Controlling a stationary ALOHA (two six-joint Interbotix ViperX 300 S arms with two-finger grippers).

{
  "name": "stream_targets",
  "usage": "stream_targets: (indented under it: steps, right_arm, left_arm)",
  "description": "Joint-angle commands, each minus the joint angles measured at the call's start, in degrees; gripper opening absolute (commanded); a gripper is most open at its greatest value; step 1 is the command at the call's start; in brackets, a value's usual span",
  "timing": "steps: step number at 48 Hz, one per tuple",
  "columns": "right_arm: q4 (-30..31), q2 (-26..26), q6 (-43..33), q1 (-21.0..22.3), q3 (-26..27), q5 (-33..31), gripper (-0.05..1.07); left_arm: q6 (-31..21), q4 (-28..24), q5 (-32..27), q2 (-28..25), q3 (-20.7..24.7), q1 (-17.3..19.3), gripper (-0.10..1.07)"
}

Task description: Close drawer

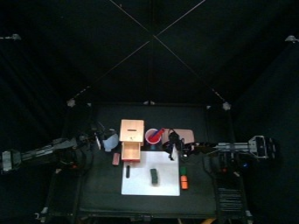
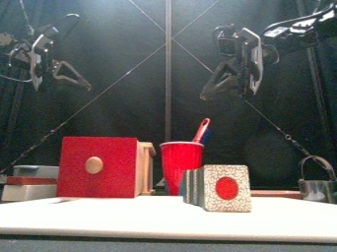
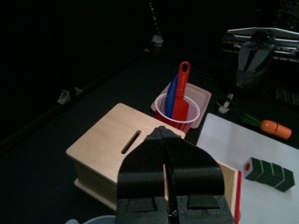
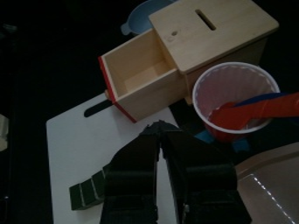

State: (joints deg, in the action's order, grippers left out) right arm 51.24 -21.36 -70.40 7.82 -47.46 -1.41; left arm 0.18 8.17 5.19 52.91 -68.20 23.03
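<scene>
Black curtains close in our small black table (image 1: pixel 93 188), and both arms hang raised above it. Our right gripper (image 4: pixel 163 140) has its jaws pressed together on nothing, poised over the open drawer (image 4: pixel 140 74); our left gripper (image 3: pixel 172 157) is likewise clenched and empty, hovering above the box (image 3: pixel 117 144) from the other side.

From the right wrist view we see the drawer pulled well out of the light wooden box, empty, with its red front (image 2: pixel 97 166) facing the table's front edge. Just beside the box stands a red cup (image 4: pixel 233 96) with red and blue utensils (image 3: pixel 179 87) in it. Near the front lies a white sheet (image 1: pixel 152 179) carrying a small dark block (image 3: pixel 274 171), with an orange piece (image 3: pixel 277 129) just beside the sheet.

We judge the drawer light, stiff and easy-sliding, so no grip is needed: a closed gripper pushing flat against the middle of the red front should send it in. Since the box itself looks light, it may skid backward unless the push is steady, or the other arm braces the rear.
</scene>
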Motion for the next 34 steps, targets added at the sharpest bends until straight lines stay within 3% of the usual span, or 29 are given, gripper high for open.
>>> stream_targets:
  steps: [1, 7, 13, 24, 29, 34]
  right_arm:
    - [0.0, 0.35, 0.18, -0.09, 1.05, 0.44, 0.45]
    - [-0.09, 2.55, 0.09, -0.26, 2.37, 0.88, 0.45]
    - [-0.09, 6.86, 0.09, -1.67, 5.54, 1.41, 0.45]
    - [0.53, 15.21, 0.09, -6.15, 12.48, 1.58, 0.45]
    - [0.09, 19.69, 0.0, -8.17, 15.82, 1.49, 0.45]
    - [-0.7, 23.47, -0.09, -9.4, 18.28, 0.7, 0.45]
  left_arm:
    - [0.18, -0.26, 0.44, -0.35, 0.79, 0.44, 0.04]
    - [0.35, -0.97, 0.79, -0.62, 1.67, 1.41, 0.04]
    - [0.26, -1.58, -1.85, -4.22, 5.89, 4.22, 0.04]
    - [0.97, -7.65, -18.02, -20.92, 24.35, 10.63, 0.04]
    - [0.97, -11.25, -21.88, -29.88, 32.34, 13.01, 0.04]
    - [1.32, -11.6, -27.07, -39.29, 40.69, 14.77, 0.04]
